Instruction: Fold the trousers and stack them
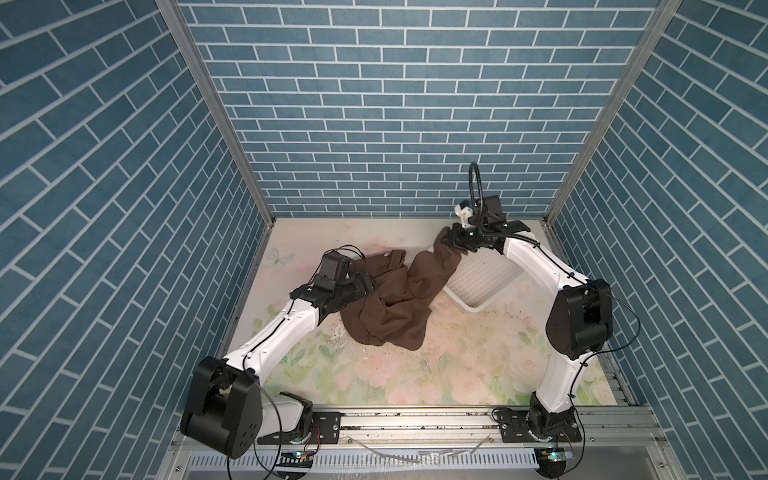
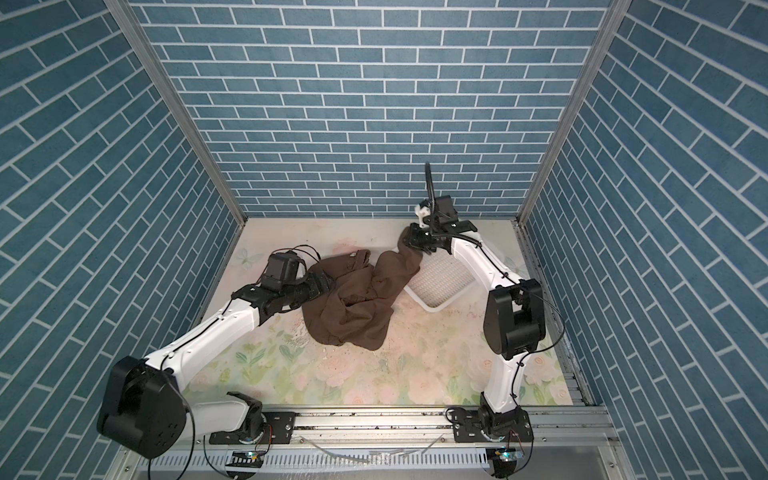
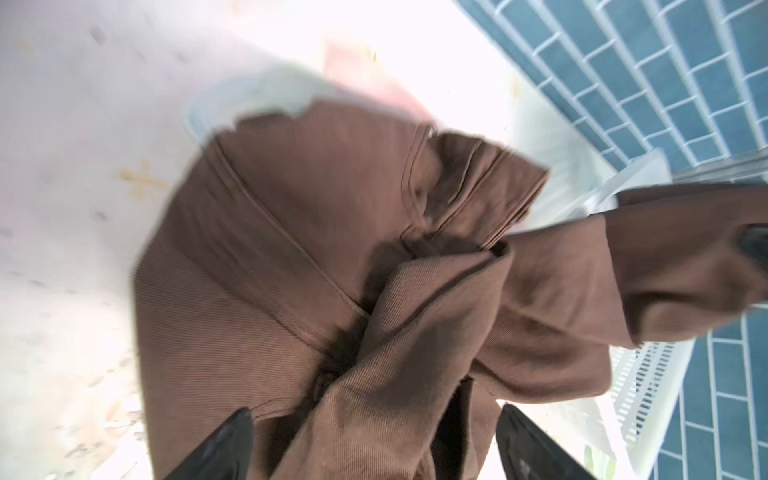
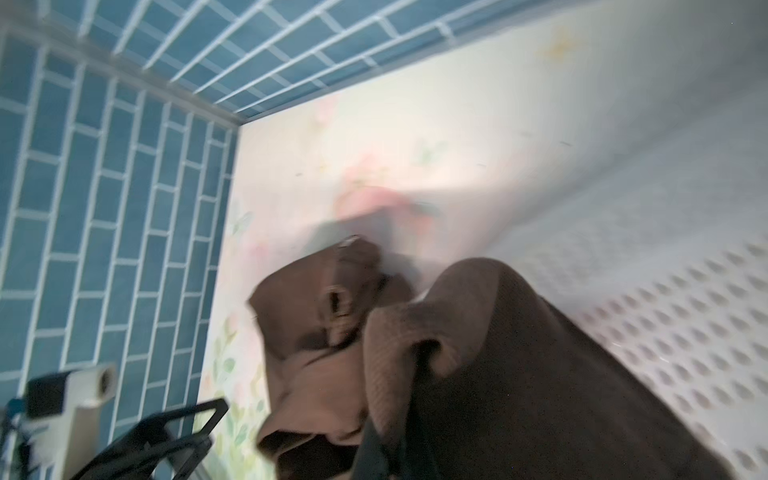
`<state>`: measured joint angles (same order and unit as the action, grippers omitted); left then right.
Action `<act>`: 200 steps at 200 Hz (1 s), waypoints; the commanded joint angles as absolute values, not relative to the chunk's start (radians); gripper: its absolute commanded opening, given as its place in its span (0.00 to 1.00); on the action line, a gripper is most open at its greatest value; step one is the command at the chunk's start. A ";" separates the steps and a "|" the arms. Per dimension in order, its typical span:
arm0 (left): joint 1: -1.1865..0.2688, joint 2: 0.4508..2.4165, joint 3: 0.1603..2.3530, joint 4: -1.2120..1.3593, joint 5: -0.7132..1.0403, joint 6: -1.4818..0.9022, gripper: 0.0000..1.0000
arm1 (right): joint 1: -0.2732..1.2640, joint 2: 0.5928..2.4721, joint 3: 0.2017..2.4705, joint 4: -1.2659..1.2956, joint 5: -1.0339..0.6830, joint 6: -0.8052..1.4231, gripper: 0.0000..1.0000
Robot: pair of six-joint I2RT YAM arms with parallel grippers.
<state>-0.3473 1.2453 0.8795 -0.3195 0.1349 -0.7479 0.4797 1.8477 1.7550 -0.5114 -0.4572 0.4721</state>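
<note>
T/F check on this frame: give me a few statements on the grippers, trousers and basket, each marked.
1. The right gripper is shut on one end of the trousers. True.
2. The left gripper is clamped on the cloth. False: its jaws stand open, one on either side of a crumpled fold.
3. The trousers lie folded flat in a neat stack. False: they lie in a crumpled heap on the table, with one leg rising to the right gripper.
4. The white basket is on the right arm's side of the table, next to the heap. True.
</note>
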 commanded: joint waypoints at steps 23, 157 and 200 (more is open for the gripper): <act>-0.324 1.118 0.881 -0.484 -0.018 -0.742 0.94 | 0.696 1.872 1.865 -0.743 -0.552 0.364 0.09; -0.323 1.053 0.767 -0.442 0.017 -0.794 0.94 | 0.692 1.719 1.450 -0.861 0.211 0.241 0.76; -0.323 1.054 0.760 -0.445 0.031 -0.776 0.94 | 0.669 1.797 1.425 -0.830 0.237 0.257 0.74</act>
<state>-0.3302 1.0618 0.7769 -0.4507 0.0231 -0.7929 0.6849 1.7527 1.4403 -0.8368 0.1722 0.2619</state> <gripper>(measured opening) 0.937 0.746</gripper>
